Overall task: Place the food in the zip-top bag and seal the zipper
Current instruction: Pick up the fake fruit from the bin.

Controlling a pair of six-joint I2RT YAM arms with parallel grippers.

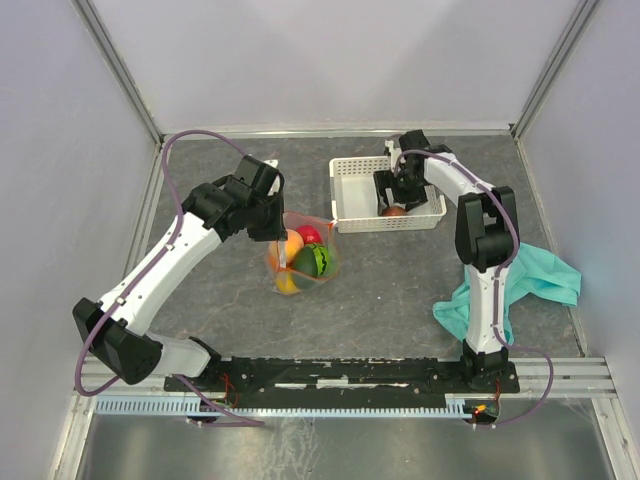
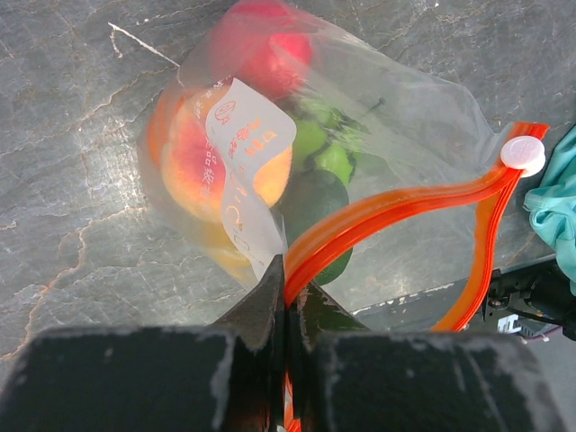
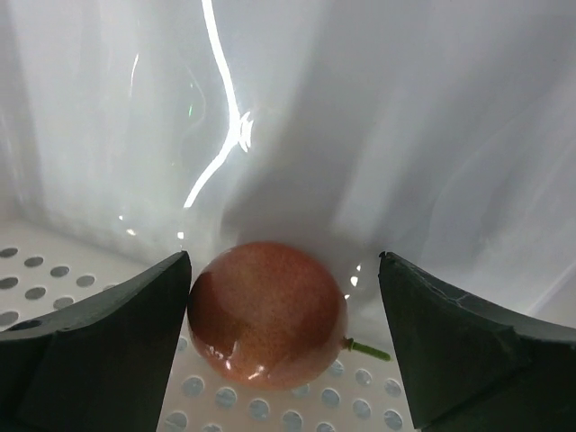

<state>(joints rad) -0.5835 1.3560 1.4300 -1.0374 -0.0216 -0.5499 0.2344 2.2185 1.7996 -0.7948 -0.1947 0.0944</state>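
Clamping the zipper, left tool is closed; right tool gapes around brown fruit in basket.

The brown fruit is hemmed at 6 o'clock by the basket wall. Free room is left at 3 o'clock, inside the right gripper.

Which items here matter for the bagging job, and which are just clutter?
Job:
- clear crinkly zip-top bag
- its orange-red zipper strip, pinched by the left claw
- round toy fruits inside the bag
- brown round fruit, between the fingers of the open right claw

Lying about:
- crumpled teal cloth
- white perforated plastic basket, only holding the brown fruit
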